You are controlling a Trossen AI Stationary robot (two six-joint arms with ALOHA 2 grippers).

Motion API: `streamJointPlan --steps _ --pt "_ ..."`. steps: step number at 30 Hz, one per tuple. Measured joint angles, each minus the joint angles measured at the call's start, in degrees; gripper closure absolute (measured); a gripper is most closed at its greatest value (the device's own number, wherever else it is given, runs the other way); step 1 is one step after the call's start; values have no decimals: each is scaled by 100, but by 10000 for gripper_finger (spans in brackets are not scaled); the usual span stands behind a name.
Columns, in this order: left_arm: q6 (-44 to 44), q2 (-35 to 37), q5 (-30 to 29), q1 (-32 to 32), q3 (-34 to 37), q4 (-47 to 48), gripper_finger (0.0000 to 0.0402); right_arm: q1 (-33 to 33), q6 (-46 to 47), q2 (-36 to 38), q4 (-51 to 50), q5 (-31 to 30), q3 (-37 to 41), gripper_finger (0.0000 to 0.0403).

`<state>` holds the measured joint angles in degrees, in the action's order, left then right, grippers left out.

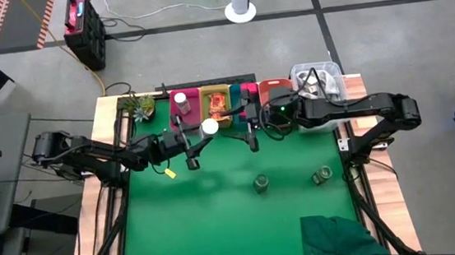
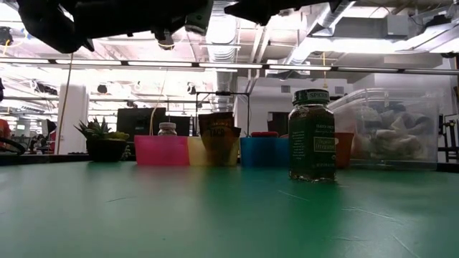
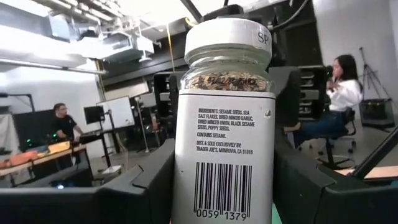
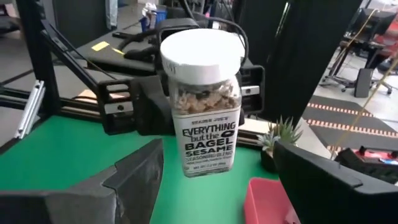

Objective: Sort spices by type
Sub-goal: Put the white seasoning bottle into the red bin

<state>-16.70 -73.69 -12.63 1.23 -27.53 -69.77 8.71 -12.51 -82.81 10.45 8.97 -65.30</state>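
A white-capped spice jar (image 3: pixel 221 112) with a seed mix is held above the green mat, and my left gripper (image 1: pixel 200 142) is shut on it. My right gripper (image 1: pixel 251 135) hangs open just to its right, facing the jar (image 4: pixel 205 112) with its fingers apart and touching nothing. One green-lidded jar stands on its base on the mat, and another lies on its side to the right of it. Another white-capped jar (image 1: pixel 180 100) sits in the pink bin (image 1: pixel 187 113), and orange-brown packets (image 1: pixel 217 104) sit in the yellow bin (image 1: pixel 205 92). My left gripper pinches the jar's lower body (image 3: pixel 180 186) between its two fingers, one on each side of the label. The fingers come roughly level from the table's left. The jar stands upright, cap up, lifted clear of the mat.
A row of coloured bins lines the far edge, with a blue bin (image 2: pixel 262 150) and an orange one (image 1: pixel 274 90). A clear plastic box (image 1: pixel 318 82) stands at the far right, a small plant (image 1: pixel 139 106) at the far left. A green cloth (image 1: pixel 340 237) lies near right.
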Motion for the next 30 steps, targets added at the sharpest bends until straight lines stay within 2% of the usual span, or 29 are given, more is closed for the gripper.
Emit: streamJointPlan --steps 5,11,17,24,30 --pt "8 0 47 0 0 15 200 -49 -12 0 246 -2 0 65" --pt "-101 0 51 2 -2 -38 200 -264 -343 -42 647 25 -10 34" --pt "-193 0 56 2 -7 -44 200 -296 -295 -295 598 26 -484 10" --pt "-193 0 60 2 -17 -29 200 -262 -346 -832 500 2 -1107 15" --pt "-260 0 7 4 -17 18 200 -262 -413 -1163 102 13 -1446 35"
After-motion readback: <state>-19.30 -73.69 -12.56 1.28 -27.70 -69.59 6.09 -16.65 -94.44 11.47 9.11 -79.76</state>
